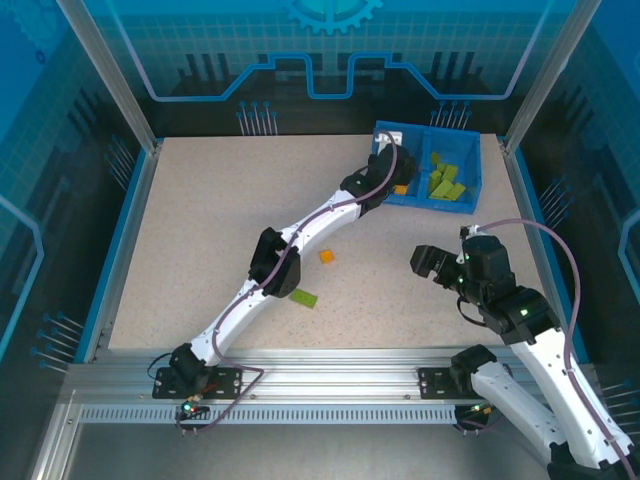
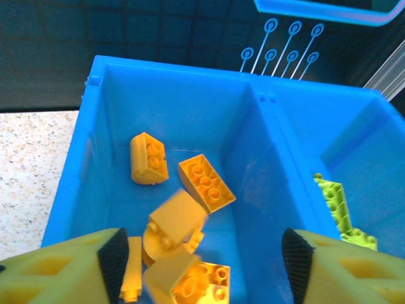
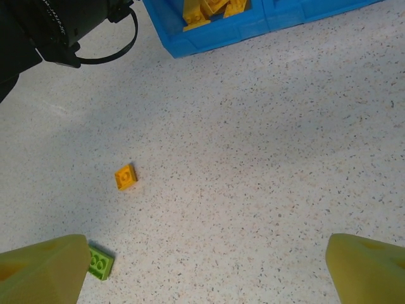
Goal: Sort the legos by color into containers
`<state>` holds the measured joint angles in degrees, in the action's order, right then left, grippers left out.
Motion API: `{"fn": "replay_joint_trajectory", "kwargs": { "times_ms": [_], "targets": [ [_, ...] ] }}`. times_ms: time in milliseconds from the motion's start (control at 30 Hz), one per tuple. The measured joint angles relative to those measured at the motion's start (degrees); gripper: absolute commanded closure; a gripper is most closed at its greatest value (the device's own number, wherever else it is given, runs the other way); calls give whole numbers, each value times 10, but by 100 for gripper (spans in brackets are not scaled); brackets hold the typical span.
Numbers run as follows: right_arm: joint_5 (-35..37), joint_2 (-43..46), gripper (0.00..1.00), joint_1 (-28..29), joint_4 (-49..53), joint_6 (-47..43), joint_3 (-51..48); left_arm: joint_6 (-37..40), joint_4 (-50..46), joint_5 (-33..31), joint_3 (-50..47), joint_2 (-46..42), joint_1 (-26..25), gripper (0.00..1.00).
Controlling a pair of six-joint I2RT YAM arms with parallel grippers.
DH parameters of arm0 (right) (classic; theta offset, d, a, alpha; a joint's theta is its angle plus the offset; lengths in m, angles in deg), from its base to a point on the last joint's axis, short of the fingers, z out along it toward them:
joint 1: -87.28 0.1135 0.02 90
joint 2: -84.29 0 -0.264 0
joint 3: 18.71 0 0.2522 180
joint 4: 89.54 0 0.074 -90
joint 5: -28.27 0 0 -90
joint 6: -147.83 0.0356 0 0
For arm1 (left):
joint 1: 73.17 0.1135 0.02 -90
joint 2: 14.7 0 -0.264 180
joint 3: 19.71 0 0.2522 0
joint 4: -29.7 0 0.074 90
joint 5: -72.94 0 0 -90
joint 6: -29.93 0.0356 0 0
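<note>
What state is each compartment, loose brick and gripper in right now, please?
left compartment: holds orange bricks.
right compartment: holds green bricks.
loose orange brick: on the table, unsorted.
loose green brick: on the table, unsorted.
left gripper: open, over the left compartment.
right gripper: open, above the table.
</note>
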<state>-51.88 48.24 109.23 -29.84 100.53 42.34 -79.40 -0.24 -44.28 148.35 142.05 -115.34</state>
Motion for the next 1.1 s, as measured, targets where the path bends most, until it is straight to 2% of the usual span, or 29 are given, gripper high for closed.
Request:
{"fn": "replay_joint_trajectory", "kwargs": {
  "times_ms": [100, 200, 300, 367, 467, 633, 733, 833, 967, 1100],
  "targets": [
    [0, 4, 3, 0, 5, 2, -2, -12, -4, 1, -28, -29, -3, 21],
    [-2, 0, 2, 0, 5, -3, -3, -38, -12, 5, -121, -111, -7, 15],
    [-9, -17, 2, 0, 3, -19, -3, -53, 24, 11, -306, -267, -16, 15],
    [-21, -43, 2, 1, -3, -40, 0, -59, 84, 18, -462, -405, -25, 14],
    [-38, -98, 2, 15, -12, -71, 16, -57, 153, 35, -646, -598, -36, 12],
    [-43, -223, 1, 98, -39, -122, 66, -14, 180, 60, -827, -838, -38, 8],
    [-42, -323, 1, 152, -64, -144, 103, 33, 144, 81, -918, -953, -38, 9],
    [-42, -423, 2, 183, -86, -159, 135, 89, 77, 106, -979, -1047, -39, 9],
    [-43, -544, 5, 194, -99, -176, 189, 199, -32, 157, -1024, -1167, -39, 1],
    [-43, -629, 10, 196, -109, -194, 242, 315, -122, 220, -1066, -1277, -39, 1]
  ]
}}
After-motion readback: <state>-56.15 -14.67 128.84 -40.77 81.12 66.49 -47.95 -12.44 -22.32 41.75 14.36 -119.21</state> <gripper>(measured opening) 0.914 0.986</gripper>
